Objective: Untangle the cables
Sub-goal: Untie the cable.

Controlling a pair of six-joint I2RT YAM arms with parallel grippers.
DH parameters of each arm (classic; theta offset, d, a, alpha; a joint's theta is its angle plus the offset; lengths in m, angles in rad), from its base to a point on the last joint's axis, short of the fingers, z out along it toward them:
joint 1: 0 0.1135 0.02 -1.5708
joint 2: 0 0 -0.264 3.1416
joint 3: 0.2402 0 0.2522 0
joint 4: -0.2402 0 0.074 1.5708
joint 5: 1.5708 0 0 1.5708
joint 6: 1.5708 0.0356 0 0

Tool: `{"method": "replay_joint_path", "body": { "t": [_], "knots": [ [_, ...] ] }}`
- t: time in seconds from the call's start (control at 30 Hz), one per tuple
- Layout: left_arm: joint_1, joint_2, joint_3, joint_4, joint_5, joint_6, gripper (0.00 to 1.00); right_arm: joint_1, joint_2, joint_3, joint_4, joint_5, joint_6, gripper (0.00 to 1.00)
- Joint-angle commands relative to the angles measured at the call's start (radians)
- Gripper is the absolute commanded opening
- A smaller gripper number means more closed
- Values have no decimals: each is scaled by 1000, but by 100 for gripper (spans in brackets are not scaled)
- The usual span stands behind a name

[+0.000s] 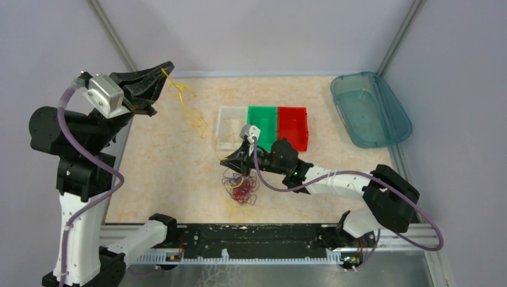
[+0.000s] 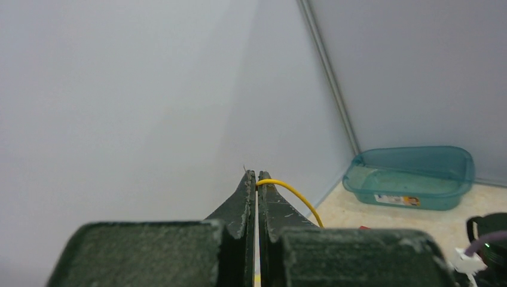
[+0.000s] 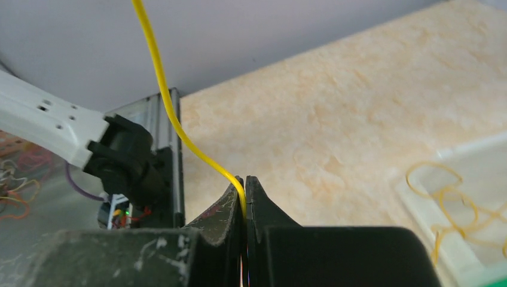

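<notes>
Step in hand: drawing one yellow length free of the knot. Left gripper (image 1: 167, 67) is raised high, up and to the left of the white bin (image 1: 233, 108), jaws pressed together on the end of a yellow wire (image 1: 189, 109). This wire hangs in loose curls down toward the bin's left wall. Right gripper (image 1: 244, 172) is well above the table, just in front of the bin, jaws together and pinching a yellow strand (image 3: 173, 113) that rises out of its wrist view. Cannot tell whether both grips are on the same piece. The tangle (image 1: 240, 190) of red, yellow and dark wires lies on the table (image 1: 161, 167) directly under the right gripper, in front of the bin. A few yellow loops (image 3: 445, 203) lie inside the bin. Judgement: the next move wants the two grips drawn apart slowly, the right one anchoring near the knot. Watch that red and dark loops do not ride up with the yellow.
</notes>
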Motion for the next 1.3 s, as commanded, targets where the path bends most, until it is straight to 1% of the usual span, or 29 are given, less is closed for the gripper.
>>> {"method": "replay_joint_path", "body": {
  "t": [0.0, 0.23, 0.37, 0.5, 0.6, 0.7, 0.8, 0.93, 1.1, 1.2, 1.27],
  "knots": [
    [-2, 15, 56, 104, -119, 34, 0, 2, -37, -104, 63, 197, 27, 0],
    [-2, 74, 174, 155, -132, 107, 0, 2, -6, -209, 9, 392, 89, 0],
    [-2, 101, 212, 191, -138, 143, 0, 2, 3, -262, 12, 461, 112, 0],
    [-2, 122, 227, 193, -136, 147, 0, 2, -9, -290, 20, 487, 118, 0],
    [-2, 134, 217, 268, -197, 173, 0, 2, -10, -289, -29, 543, 121, 0],
    [-2, 154, 223, 367, -276, 225, 0, 2, -8, -309, -31, 571, 128, 0],
    [-2, 188, 250, 467, -313, 291, 0, 3, 9, -326, -39, 602, 147, 0],
    [-2, 281, 395, 527, -342, 394, 0, 2, 42, -361, -10, 631, 172, 0],
    [-2, 362, 504, 649, -281, 588, 0, 2, 48, -403, -2, 683, 220, 0],
    [-2, 421, 638, 668, -264, 654, 0, 2, 34, -419, -23, 735, 254, 0],
    [-2, 451, 699, 675, -252, 694, 0, 2, 19, -439, -31, 781, 294, 0]
  ]
}}
